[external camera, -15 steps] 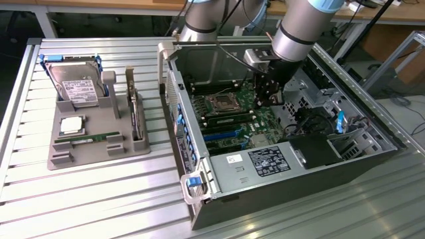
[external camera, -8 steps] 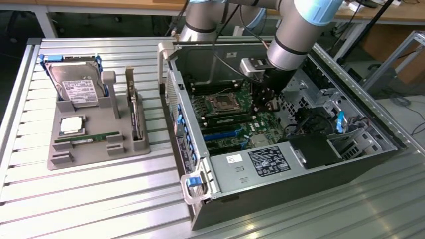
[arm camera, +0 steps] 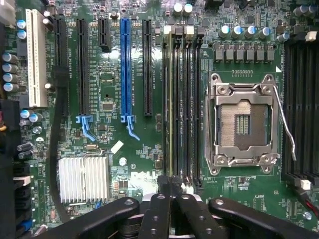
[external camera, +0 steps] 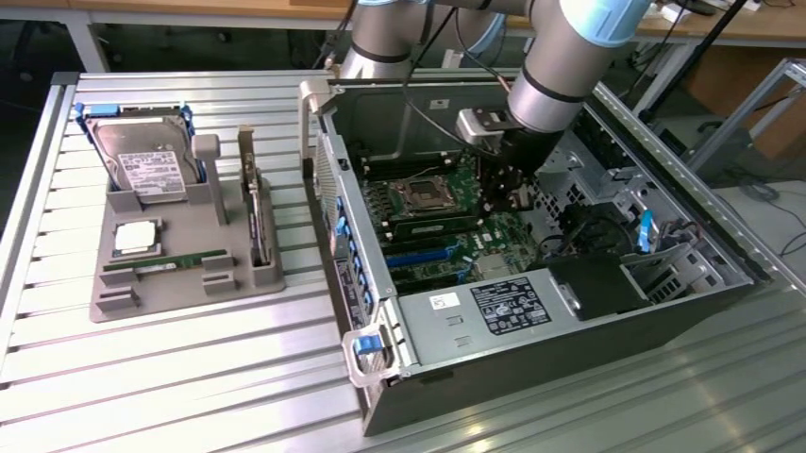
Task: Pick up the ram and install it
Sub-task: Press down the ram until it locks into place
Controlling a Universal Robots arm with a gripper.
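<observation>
The arm (external camera: 554,85) holds the gripper (external camera: 514,184) inside the case (external camera: 529,321).

An open computer case (external camera: 529,311) sits beside a grey parts holder (external camera: 189,274).

One ram (arm camera: 172,109) stands on edge in a board slot, a long thin green strip running straight out from right under your gripper (arm camera: 171,191). Its twin (external camera: 164,262) stands on edge in the grey holder, well apart from the gripper.
</observation>
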